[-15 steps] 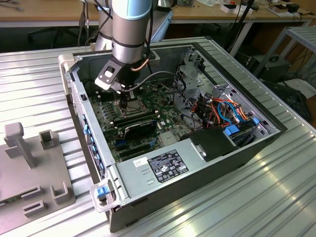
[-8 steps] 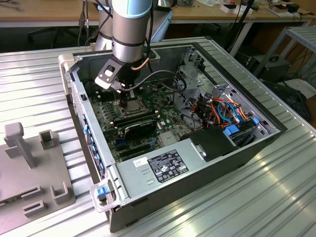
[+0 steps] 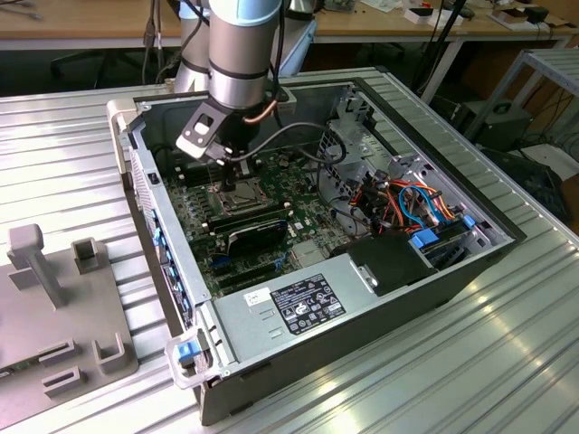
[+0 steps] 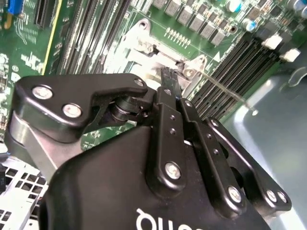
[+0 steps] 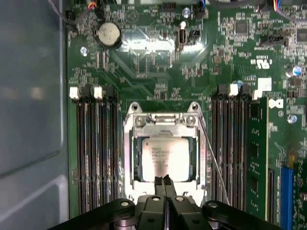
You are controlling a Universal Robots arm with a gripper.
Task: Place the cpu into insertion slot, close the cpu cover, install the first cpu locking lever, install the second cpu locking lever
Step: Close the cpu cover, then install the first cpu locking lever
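I see the ribbed aluminium desk carrying an open dark metal computer case, its green motherboard exposed. The square silver cpu cover lies flat, framing the dull metal cpu seated in the black-rimmed insertion slot. My black claw, fingers pressed together, hangs over one edge of the cover.

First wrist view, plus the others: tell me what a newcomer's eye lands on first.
The cpu, a pale square seated in the insertion slot with the cpu cover flat around it, between banks of memory slots. Right at its edge the gripper stands with fingers shut. In the exterior view, the arm reaches down into the open computer case.
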